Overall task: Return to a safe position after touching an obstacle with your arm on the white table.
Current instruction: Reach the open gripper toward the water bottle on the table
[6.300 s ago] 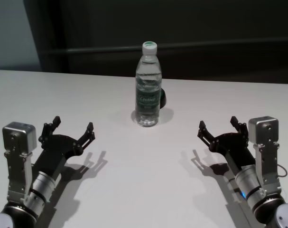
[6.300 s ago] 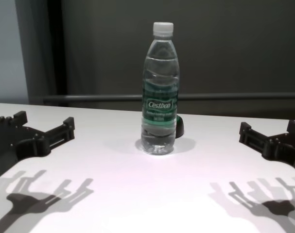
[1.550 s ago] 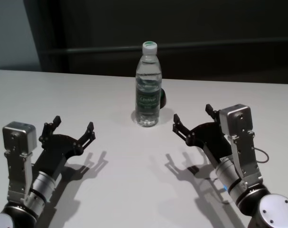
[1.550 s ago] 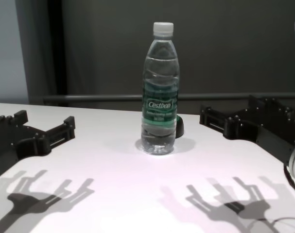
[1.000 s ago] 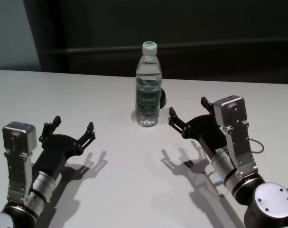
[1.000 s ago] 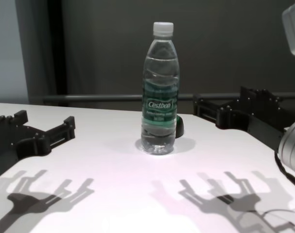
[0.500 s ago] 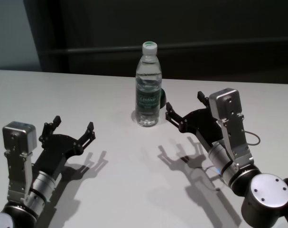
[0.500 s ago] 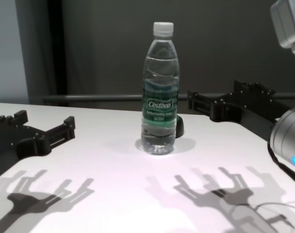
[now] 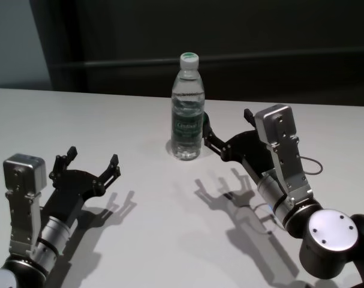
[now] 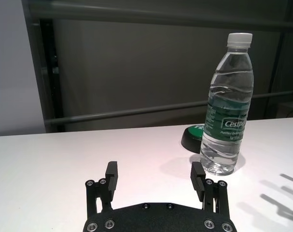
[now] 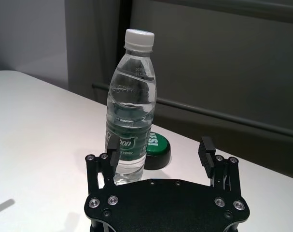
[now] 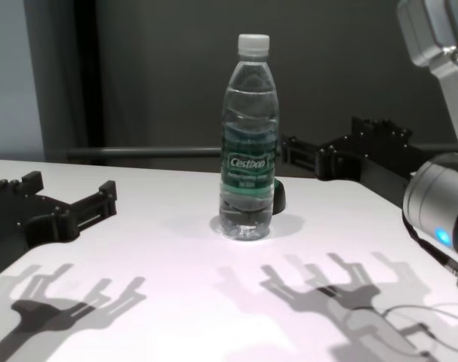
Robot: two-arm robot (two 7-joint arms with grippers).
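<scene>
Bottle [image 9: 187, 108]: upright on the white counter [image 9: 110, 120], far centre, white cap on, green label facing the robot; a dark green disc [image 11: 156, 147] lies just behind it, touching or nearly so

Right claw [image 9: 225, 133]: released, fingers spread, raised above the counter just beside the bottle's right side; its left finger [image 11: 112, 150] overlaps the label in the wrist view, contact cannot be told

Left claw [image 9: 92, 163]: released, near the counter's near left, well apart from the bottle
</scene>
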